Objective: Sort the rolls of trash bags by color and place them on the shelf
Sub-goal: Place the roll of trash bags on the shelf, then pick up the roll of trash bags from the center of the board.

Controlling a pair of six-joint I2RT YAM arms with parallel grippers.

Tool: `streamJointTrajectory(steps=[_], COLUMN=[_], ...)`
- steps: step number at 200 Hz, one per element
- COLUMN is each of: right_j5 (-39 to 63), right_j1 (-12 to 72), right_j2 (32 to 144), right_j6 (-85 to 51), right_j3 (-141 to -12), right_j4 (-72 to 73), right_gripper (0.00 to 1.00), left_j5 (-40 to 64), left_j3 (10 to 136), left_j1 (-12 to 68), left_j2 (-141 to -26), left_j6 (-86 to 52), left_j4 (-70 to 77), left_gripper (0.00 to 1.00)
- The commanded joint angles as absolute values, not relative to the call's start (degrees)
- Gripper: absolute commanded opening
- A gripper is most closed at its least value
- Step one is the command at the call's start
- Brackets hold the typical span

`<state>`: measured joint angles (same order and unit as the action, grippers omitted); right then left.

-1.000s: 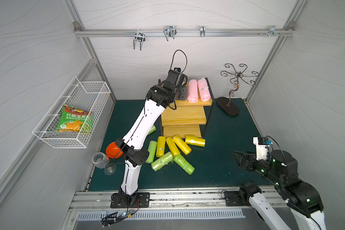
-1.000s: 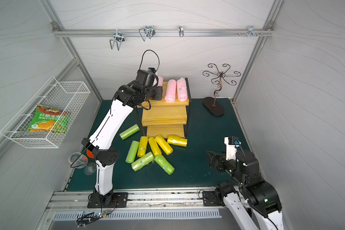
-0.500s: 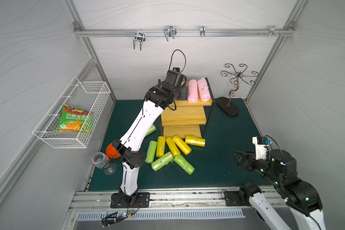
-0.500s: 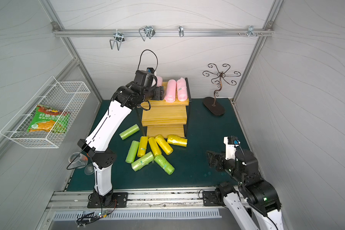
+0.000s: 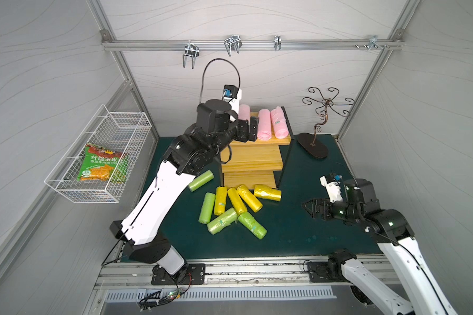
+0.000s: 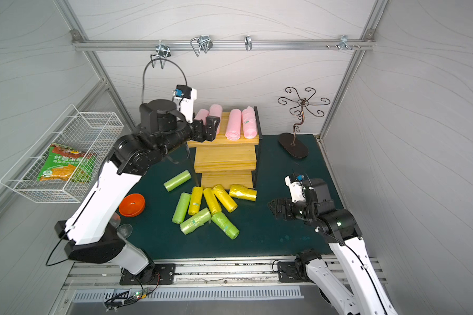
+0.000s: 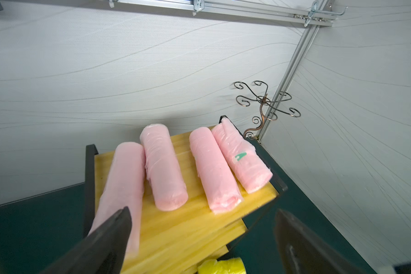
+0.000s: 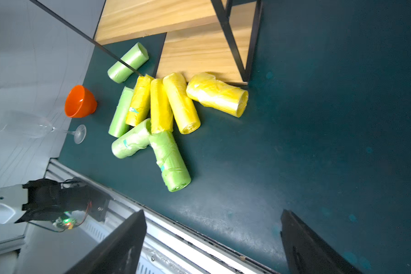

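Left wrist: left gripper [image 7: 203,210] jaws wide apart | pink roll [image 7: 126,180] on shelf [image 7: 176,227] top, beside one jaw, unclamped | right gripper [image 8: 211,213] agape, empty

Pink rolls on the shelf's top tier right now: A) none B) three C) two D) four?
D: the left wrist view shows four pink rolls lying on the top board of the shelf.

The shelf [image 5: 250,156] top tier carries four pink rolls [image 5: 264,125].
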<state>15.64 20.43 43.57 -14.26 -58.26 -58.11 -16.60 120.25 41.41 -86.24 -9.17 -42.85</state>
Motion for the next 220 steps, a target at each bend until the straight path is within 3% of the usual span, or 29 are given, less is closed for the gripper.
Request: streamJointTrajectory(steps=[1, 54, 83, 109, 150, 220], right_j5=[22.15, 18.64, 7.88, -0.22, -4.51, -8.13], right_j1=[20.9, 26.38, 32.86, 38.41, 40.37, 40.68], right_j2=[46.75, 57.47, 57.16, 62.0, 75.93, 84.35], right_j6=[-11.51, -12.54, -15.34, -9.56, 3.2, 13.28], right_j3=[-59.65, -54.6, -44.96, -40.41, -42.95, -46.52], right_j4=[-54.88, -43.87, -24.04, -11.65, -8.11, -7.51], right_gripper=[0.92, 0.92, 0.93, 0.96, 0.97, 0.97], left_j5=[-19.69, -18.32, -18.13, -18.29, -19.9, -22.68], left_j3=[112.12, 84.32, 77.12, 71.56, 65.58, 60.94], left_j1=[41.2, 41.38, 41.32, 41.34, 41.38, 41.35], left_j2=[-76.97, -52.41, -46.47, -42.08, -36.48, -32.95], left_j6=[-10.5, -16.83, -19.98, -22.92, -25.39, -26.01], left_j4=[-34.67, -27.83, -29.56, -30.35, -31.48, -32.52], left_gripper=[0.99, 0.96, 0.93, 0.91, 0.9, 0.9])
